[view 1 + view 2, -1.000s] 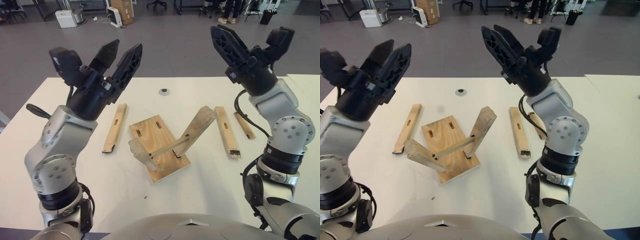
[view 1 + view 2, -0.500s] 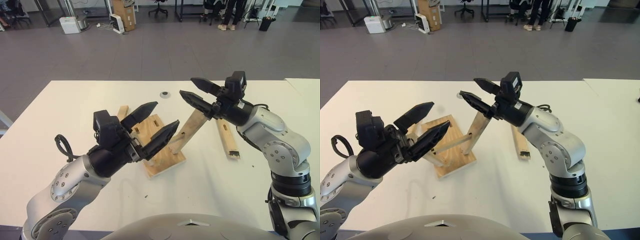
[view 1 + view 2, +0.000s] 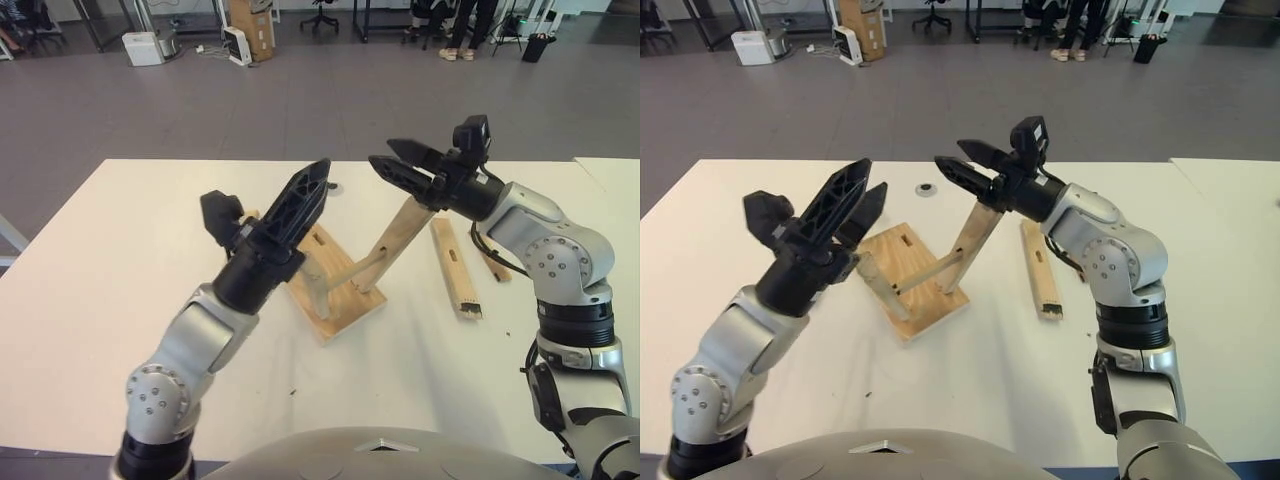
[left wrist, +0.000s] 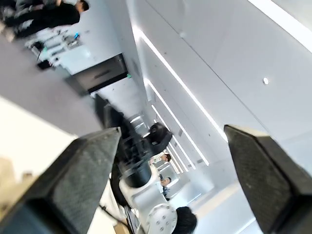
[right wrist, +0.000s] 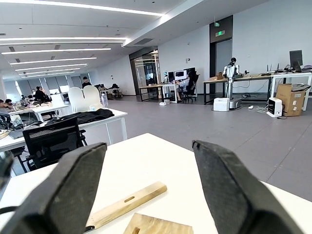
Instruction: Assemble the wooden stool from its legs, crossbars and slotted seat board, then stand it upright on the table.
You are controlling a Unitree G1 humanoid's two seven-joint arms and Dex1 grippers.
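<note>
wood seat board (image 3: 932, 297) carries 2 legs (image 3: 975, 240) and 1 crossbar (image 3: 930, 272); loose leg (image 3: 1042, 270) waits on table (image 3: 990, 370); left claw (image 3: 868, 180), right claw (image 3: 950, 153) both apart, empty.

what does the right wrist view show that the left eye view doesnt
Right wrist view: the room seen from table height, with desks, an office chair and ceiling light strips, plus a slotted wooden piece lying flat in plain sight.
Left eye view: the left gripper, open above the table; two fitted legs joined by a crossbar on the board; a loose leg on the robot's right.
Both: the white table, the seat board and the right gripper, open and empty.
</note>
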